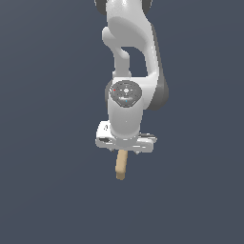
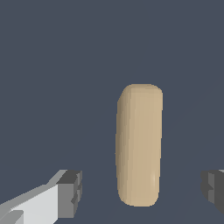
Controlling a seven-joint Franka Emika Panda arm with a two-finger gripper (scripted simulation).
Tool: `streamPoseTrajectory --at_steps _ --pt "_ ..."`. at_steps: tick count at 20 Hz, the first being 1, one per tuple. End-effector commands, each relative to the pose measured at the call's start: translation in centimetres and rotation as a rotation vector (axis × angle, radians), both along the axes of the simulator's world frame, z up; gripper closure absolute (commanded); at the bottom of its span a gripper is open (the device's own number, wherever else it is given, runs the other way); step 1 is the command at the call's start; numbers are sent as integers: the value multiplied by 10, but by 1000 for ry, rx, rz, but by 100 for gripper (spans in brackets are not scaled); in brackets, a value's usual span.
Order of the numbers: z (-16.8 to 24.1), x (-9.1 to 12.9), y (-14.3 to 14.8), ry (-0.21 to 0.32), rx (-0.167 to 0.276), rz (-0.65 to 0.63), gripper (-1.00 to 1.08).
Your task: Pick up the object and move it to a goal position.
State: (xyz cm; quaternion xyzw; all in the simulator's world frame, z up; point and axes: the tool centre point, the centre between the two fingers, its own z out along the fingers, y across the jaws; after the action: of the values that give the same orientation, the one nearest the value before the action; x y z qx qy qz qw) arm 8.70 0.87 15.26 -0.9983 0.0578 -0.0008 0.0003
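The object, a tan bar with rounded ends [image 1: 121, 165], lies on the dark grey surface just below the white gripper body in the exterior view. In the wrist view the object [image 2: 138, 144] fills the middle, lying lengthwise between my two grey fingertips [image 2: 70, 194]. My gripper [image 2: 142, 190] is open, with a clear gap on each side of the bar, and nothing is held. In the exterior view the fingers are hidden behind the hand [image 1: 125, 139], which hangs right over the bar's far end.
The white arm [image 1: 131, 62] rises from the hand toward the top of the exterior view. The plain dark grey surface [image 1: 47, 190] surrounds the bar, and no goal marker shows.
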Motion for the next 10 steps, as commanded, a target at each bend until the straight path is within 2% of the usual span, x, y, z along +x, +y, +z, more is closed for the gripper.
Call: streamPoseTrajectory --at_steps 1,10 --pt "-3 6 -4 1 0 -19 -92" --pt "-7 13 -9 2 0 -41 -92"
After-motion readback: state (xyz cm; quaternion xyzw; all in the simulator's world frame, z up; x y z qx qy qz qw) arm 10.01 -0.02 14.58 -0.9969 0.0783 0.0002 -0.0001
